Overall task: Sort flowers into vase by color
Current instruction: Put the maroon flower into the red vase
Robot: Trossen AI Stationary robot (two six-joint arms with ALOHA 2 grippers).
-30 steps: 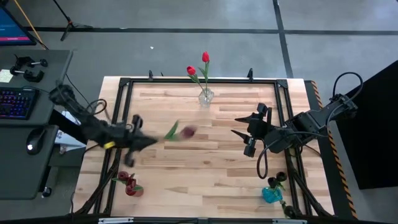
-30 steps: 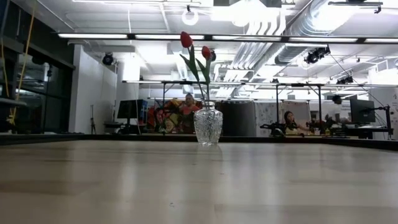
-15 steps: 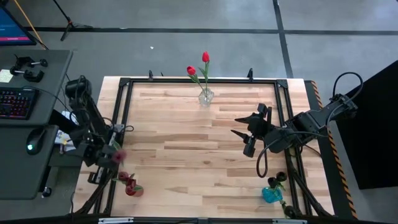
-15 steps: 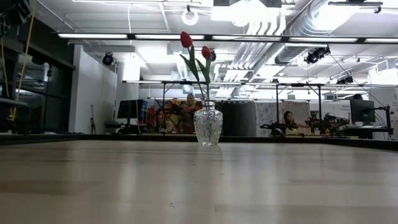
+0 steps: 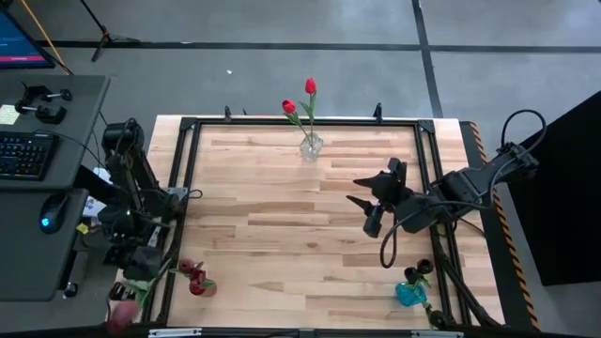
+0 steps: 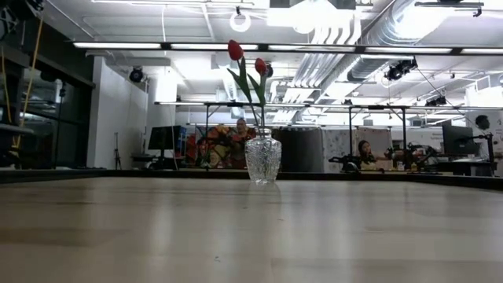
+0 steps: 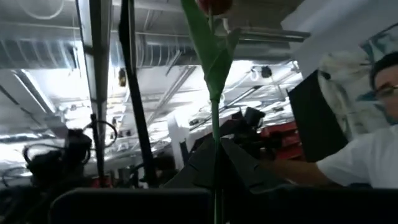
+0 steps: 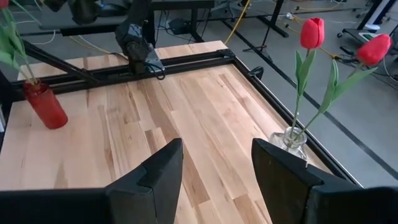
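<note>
Left end effector [image 5: 141, 282] sits off the near-left corner of the counter [image 5: 282, 225], past the black frame rail. Fingers are pressed together, pinching the green stem of a maroon tulip [image 5: 120, 314]. In the overhead view the bloom is blurred and hangs outside the counter edge near the picture's bottom; the stem is barely traceable. In the left wrist view the stem [image 7: 214, 124] runs up between the dark fingers [image 7: 242, 165], and the bloom is cut off at the frame edge. A person shows partly at that view's side.

Red vase [image 5: 197, 280] stands near-left on the counter, just beside the left end effector, with dark blooms in it; how many I can't make out. It shows in the right wrist view [image 8: 45, 106] with stems cut off.

Clear glass vase [image 5: 311, 146] is at the far edge, centre, holding two bright red tulips [image 5: 310, 87]. Both are clear in the low view [image 6: 235, 50].

Blue vase [image 5: 410, 293] is near-right, clear of cable and frame; contents are unreadable.

Right end effector [image 5: 362, 191] hovers over the right-centre of the counter, fingers [image 8: 155, 171] spread, nothing between them, well apart from every vase.

The low view shows only part of an arm, at the top left corner.
</note>
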